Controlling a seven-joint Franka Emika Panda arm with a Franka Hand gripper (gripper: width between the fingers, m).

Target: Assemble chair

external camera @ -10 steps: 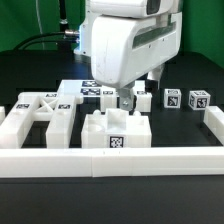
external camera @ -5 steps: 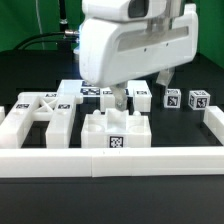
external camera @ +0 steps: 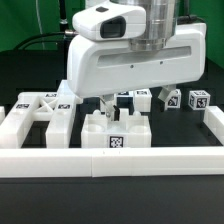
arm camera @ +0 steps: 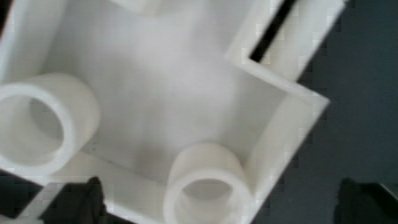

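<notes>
Above chair seat slab (external camera: 115,130), tool (external camera: 119,104) hovers, jaws wide apart.

Frame (external camera: 35,112), slab (external camera: 115,128) and legs (external camera: 172,98) are matte white, each with black-and-white square tags (external camera: 115,141). Rail (external camera: 110,160) and arm (external camera: 130,60) are white. Table (external camera: 110,200) is black, backdrop (external camera: 15,20) green.

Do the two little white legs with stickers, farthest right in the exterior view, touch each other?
Apart. The exterior view shows dark table between the inner leg and the outer leg.
</notes>
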